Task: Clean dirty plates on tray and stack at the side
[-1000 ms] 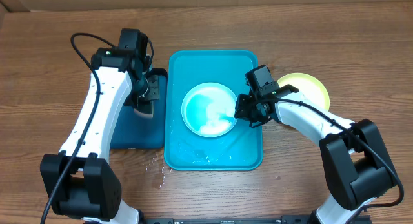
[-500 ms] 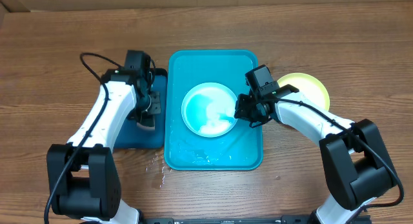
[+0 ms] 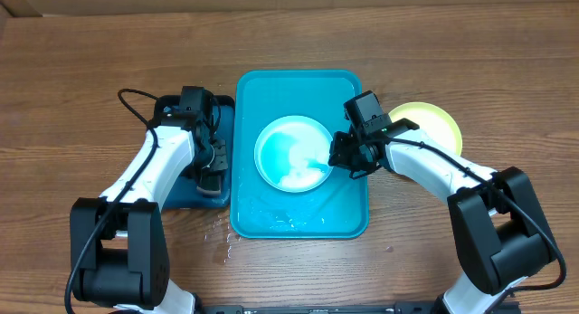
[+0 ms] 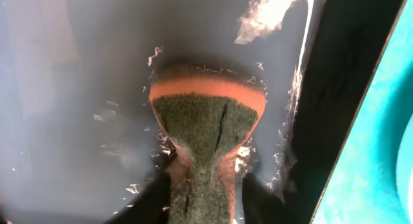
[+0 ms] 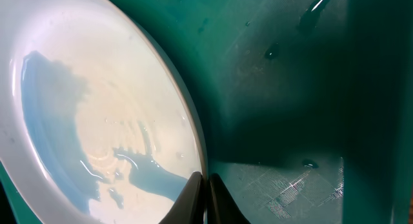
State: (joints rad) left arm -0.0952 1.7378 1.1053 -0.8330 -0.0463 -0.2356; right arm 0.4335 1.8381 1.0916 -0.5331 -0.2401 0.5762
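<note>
A light blue plate lies in the turquoise tray, wet, with its centre pale. My right gripper is shut on that plate's right rim; in the right wrist view the fingertips pinch the edge of the plate above the tray floor. A yellow-green plate sits on the table to the right, partly under my right arm. My left gripper hangs over the dark blue tray. Its jaws are parted around an orange and green sponge, with a gap at the right finger.
The dark blue tray's wet floor fills the left wrist view, with the turquoise tray's edge to its right. Water drops lie on the wooden table in front of the trays. A cable loops off the left arm.
My left gripper has come down over the dark blue tray and its jaws have opened off the sponge. The right gripper and the light blue plate have not moved.
</note>
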